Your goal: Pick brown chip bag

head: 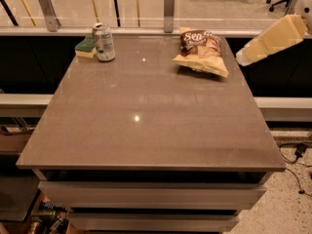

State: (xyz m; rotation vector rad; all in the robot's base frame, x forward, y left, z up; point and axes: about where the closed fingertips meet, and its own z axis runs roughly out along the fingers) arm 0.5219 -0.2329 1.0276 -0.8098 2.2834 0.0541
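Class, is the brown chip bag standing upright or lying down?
Lying down: the brown chip bag rests flat on the table, printed face up. The gripper hangs to its right, not touching it.
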